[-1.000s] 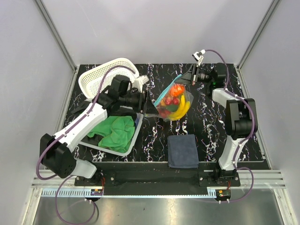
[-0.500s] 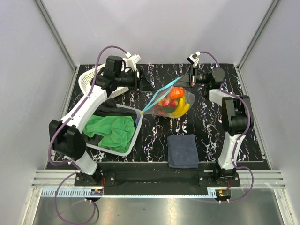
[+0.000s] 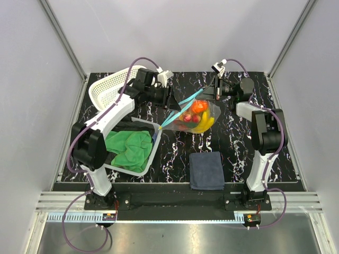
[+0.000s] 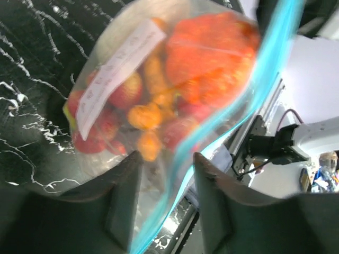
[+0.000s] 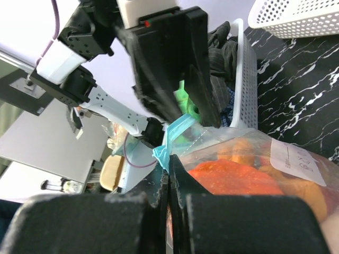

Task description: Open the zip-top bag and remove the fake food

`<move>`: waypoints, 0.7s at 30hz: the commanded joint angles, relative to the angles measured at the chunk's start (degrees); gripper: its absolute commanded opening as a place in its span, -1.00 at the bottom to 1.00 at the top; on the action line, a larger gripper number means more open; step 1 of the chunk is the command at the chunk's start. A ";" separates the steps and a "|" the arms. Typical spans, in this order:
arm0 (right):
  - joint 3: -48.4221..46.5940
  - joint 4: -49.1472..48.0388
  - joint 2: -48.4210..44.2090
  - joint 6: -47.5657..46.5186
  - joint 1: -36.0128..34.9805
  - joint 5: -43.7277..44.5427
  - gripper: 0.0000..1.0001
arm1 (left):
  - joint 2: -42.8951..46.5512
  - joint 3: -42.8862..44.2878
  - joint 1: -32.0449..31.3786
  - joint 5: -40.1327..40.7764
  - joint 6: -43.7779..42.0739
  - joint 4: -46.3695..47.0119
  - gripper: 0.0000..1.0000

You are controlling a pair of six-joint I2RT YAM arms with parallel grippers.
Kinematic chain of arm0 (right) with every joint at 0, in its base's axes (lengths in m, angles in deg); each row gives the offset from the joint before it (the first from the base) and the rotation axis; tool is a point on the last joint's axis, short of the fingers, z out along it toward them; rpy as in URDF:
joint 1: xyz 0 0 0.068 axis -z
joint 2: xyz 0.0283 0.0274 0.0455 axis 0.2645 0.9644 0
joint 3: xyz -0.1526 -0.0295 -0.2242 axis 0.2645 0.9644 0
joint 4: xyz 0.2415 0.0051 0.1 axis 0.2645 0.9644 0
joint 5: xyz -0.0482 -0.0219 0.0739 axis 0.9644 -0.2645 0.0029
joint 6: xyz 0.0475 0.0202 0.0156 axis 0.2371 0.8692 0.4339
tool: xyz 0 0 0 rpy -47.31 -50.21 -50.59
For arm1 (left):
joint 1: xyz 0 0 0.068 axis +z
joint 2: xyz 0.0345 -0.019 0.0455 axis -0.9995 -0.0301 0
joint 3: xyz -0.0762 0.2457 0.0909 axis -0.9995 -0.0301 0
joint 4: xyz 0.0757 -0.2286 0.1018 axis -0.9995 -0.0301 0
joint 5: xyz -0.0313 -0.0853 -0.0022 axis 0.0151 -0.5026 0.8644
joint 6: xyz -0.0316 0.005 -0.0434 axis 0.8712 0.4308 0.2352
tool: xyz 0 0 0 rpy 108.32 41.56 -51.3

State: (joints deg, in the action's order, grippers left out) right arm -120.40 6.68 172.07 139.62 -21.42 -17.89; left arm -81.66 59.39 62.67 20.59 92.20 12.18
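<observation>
So the zip-top bag (image 3: 194, 116) is strung between the two arms over the far middle of the table (image 3: 238, 153), with the fake food (image 4: 175, 90) bunched up inside it. The right gripper (image 5: 169, 177) has its jaws squeezed together on the bag's far-right top edge, right at the teal zip strip (image 4: 253, 92). The left gripper (image 4: 165, 164) is at the middle of the bag's zip edge with its jaws partly apart. The strip runs through the gap between them, and there's daylight on both sides, so no real pinch there.
</observation>
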 commanded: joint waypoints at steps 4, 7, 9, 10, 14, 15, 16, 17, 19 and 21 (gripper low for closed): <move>1.21 22.39 -9.08 -23.33 -0.86 5.60 -1.00 | -3.76 3.76 0.03 2.14 1.46 -1.39 -0.89; -4.22 62.10 -14.36 -50.21 -1.82 15.69 -0.88 | -2.79 3.23 -0.23 3.01 3.22 -1.39 -1.00; -7.39 76.67 -15.42 -53.93 -2.00 22.19 -0.66 | -1.39 2.53 -0.32 4.16 4.89 -1.22 -1.00; -8.01 79.40 -15.77 -54.29 -1.82 23.97 -0.60 | -1.04 2.18 -0.58 4.77 6.72 -0.78 -1.00; -11.35 98.18 -18.32 -55.61 -1.91 36.45 0.14 | 2.56 -1.33 -1.20 5.57 13.14 3.26 -1.00; -12.23 100.67 -18.76 -55.52 -2.00 40.56 0.98 | 3.27 -2.21 -1.38 5.92 14.64 4.31 -1.00; -13.10 103.39 -19.29 -55.87 -2.00 43.30 0.99 | 3.97 -4.22 -1.55 6.18 17.44 5.54 -1.00; -14.51 110.64 -19.81 -55.53 -2.00 46.72 0.99 | 4.93 -4.93 -1.64 6.45 18.86 7.47 -1.00; -18.20 116.93 -20.26 -53.16 -2.00 55.25 1.00 | 5.82 -6.08 -1.82 6.36 22.45 10.19 -1.00; -19.96 123.26 -20.79 -50.26 -1.91 57.90 0.99 | 5.82 -7.23 -1.82 5.40 24.84 12.40 -1.00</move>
State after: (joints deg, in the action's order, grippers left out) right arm -135.00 108.38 154.48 88.08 -23.17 24.62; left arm -79.39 53.69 61.21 26.07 108.44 16.14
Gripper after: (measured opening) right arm 0.993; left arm 0.012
